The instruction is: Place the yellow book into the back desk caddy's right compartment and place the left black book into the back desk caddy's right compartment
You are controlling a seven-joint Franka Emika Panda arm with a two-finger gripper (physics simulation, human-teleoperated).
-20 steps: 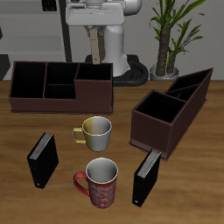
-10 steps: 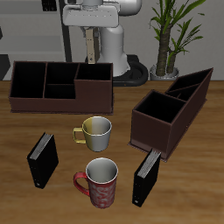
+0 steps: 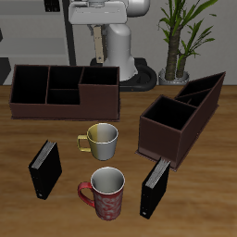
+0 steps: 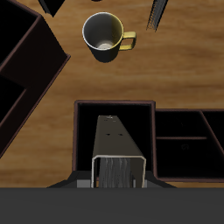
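My gripper [image 3: 96, 33] is shut on the yellow book [image 3: 96, 48], a thin tan slab hanging upright just above the back desk caddy [image 3: 37, 104]. In the wrist view the yellow book [image 4: 115, 144] points down into the right compartment [image 4: 86, 136], the wide end section whose opening [image 3: 102, 78] lies directly below it. My gripper [image 4: 118, 178] clamps the book's near end. The left black book [image 3: 155, 186] stands near the table's front edge, and the wrist view catches only its corner [image 4: 51, 4].
A second black book [image 3: 44, 168] stands near the front on the other side. A grey mug with a yellow handle [image 3: 100, 139] and a red patterned mug [image 3: 106, 192] sit mid-table. A slanted dark-brown caddy [image 3: 180, 116] stands beside the mugs.
The gripper, with the yellow book in it, has shifted slightly upward in the exterior view. Nothing else has moved.
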